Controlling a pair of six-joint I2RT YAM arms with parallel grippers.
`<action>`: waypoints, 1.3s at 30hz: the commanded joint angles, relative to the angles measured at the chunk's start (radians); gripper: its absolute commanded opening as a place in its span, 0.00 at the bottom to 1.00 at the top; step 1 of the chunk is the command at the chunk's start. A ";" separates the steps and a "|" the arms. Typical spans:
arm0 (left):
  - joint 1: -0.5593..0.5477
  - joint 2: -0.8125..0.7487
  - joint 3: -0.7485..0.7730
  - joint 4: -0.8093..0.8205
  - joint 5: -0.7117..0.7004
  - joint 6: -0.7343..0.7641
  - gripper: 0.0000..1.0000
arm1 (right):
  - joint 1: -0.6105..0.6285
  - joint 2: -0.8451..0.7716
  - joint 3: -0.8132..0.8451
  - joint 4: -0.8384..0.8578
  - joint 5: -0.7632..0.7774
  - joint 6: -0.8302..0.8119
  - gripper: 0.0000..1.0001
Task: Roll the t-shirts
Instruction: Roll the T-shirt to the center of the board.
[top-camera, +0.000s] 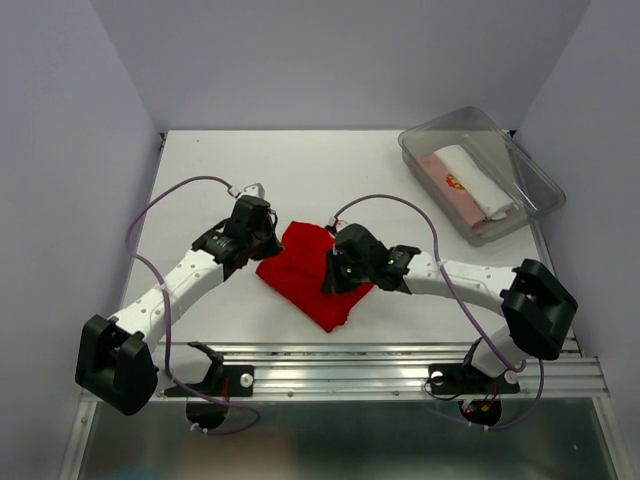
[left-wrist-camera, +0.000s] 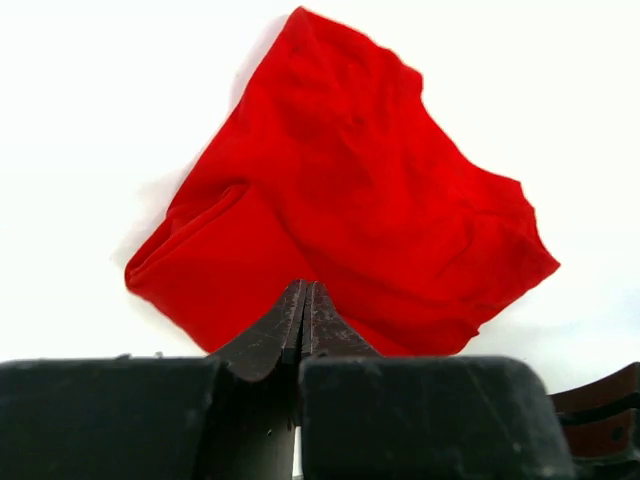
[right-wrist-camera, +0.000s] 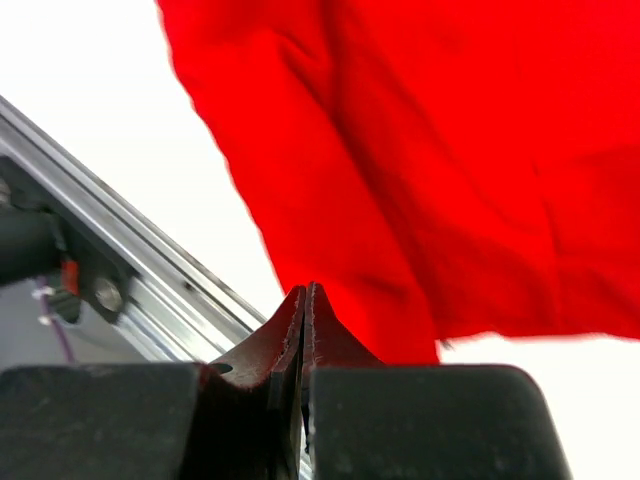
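I see the red t-shirt (top-camera: 305, 270) bunched at the table's centre. My left gripper (left-wrist-camera: 305, 290) sits at its 9 o'clock edge, jaws pressed together and empty. The right gripper (right-wrist-camera: 305, 292), over its 3 o'clock side, is likewise closed. The clear tub (top-camera: 440, 122) stands at 2 o'clock.
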 joint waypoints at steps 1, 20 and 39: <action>-0.001 -0.017 -0.045 -0.097 -0.040 -0.055 0.00 | 0.012 0.060 0.105 0.102 -0.064 0.023 0.01; 0.001 0.175 -0.084 0.044 -0.059 -0.116 0.00 | 0.023 0.277 0.122 0.078 0.102 0.049 0.01; 0.004 0.181 -0.143 0.116 -0.051 -0.150 0.00 | 0.069 0.008 -0.102 0.108 0.068 0.162 0.02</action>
